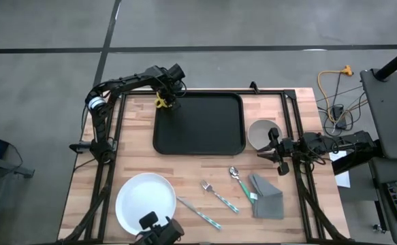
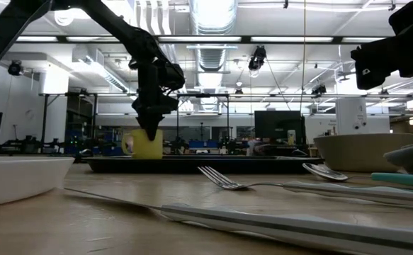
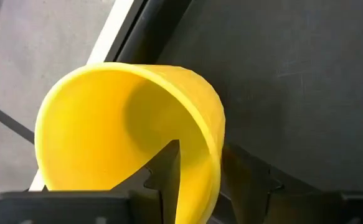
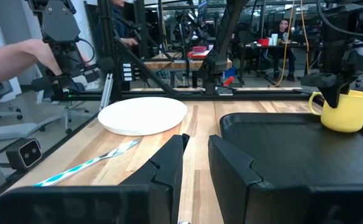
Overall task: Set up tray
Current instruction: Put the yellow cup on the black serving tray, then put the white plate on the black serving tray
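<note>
- Left gripper (image 1: 164, 97): jaws part open around the rim of a yellow mug (image 1: 161, 102), one finger (image 3: 166, 169) inside the cup wall and the other outside it. The mug stands upright at the tray's far left corner; in the low view it sits on the tray with its handle toward the left of that picture.
- Right gripper (image 1: 265, 151): jaws released, a narrow gap between the two fingers, holding nothing. It hovers near the counter's right edge, just beside a pale bowl (image 1: 262, 133).
- Tray (image 1: 205, 133): black, rectangular with rounded corners and a low rim. It lies flat on the far middle of the wooden counter (image 1: 137, 167), its long axis running left to right, parallel to the counter's far edge.
- Near half of the counter: a round white plate (image 1: 146, 200) at the left, then a knife (image 1: 199, 213), a fork (image 1: 218, 196) and a spoon (image 1: 240, 181), each lying aslant; knife and spoon have green-tinted handles. A folded grey napkin (image 1: 268, 197) lies just right of the spoon.
- Writing: no brand, label or lettering can be read on the mug, the tray or the tableware.
- Background, right wrist view: a person's arm (image 4: 13, 59) at the edge of the room beyond the counter.
</note>
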Motion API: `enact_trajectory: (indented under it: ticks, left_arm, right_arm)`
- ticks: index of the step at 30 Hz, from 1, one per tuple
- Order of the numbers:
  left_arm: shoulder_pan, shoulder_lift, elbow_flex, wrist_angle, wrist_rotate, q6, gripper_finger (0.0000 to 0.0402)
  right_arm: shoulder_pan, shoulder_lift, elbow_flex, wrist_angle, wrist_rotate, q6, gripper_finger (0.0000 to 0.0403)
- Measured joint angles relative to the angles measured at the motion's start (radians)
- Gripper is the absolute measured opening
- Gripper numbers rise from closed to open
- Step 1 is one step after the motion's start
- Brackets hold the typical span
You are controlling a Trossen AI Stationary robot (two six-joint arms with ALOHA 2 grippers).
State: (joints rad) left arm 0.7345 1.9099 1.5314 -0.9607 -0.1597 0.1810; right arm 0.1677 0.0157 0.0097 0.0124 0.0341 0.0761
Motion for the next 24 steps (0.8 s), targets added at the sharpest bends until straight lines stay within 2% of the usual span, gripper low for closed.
enact_trajectory:
  ticks: [14,24]
  left_arm:
    - [-0.037,-0.105,0.0,-0.034,-0.003,-0.003,0.01]
    - [-0.131,-0.214,0.0,-0.163,0.003,-0.145,0.01]
  right_arm:
    - [0.0,0.0,0.0,0.0,0.0,0.0,0.0068]
    - [0.0,0.0,0.0,0.0,0.0,0.0,0.0068]
